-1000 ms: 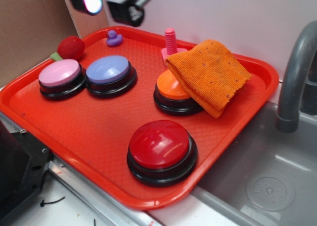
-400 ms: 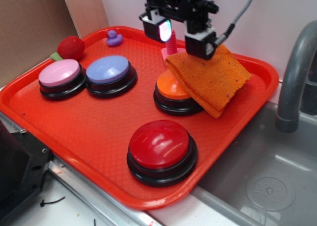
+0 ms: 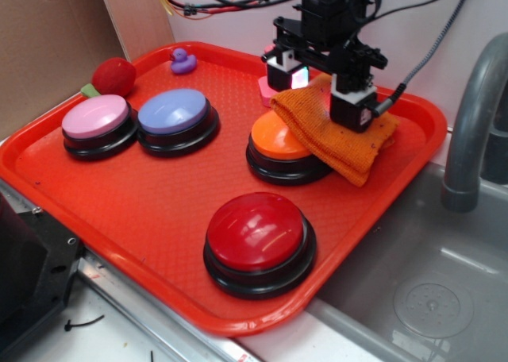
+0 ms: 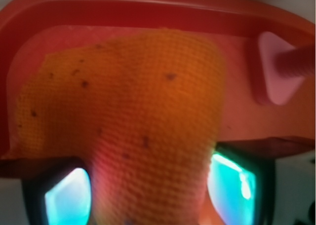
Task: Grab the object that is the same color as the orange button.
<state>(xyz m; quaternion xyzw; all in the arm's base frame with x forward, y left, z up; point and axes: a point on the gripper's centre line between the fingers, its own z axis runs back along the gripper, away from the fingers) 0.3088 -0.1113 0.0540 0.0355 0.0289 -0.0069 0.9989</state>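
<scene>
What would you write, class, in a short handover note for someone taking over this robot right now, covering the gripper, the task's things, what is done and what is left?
Gripper: down on the orange cloth, fingers astride a fold of it; in the wrist view cloth fills the gap between them. It has not clamped yet.
Orange cloth: lies at the far right of the red tray, one edge draped over the orange button.
Orange button: on the tray, partly covered by the cloth.
Done: the matching-coloured thing is reached.
Left: close firmly on the cloth and lift it clear of the button.
</scene>
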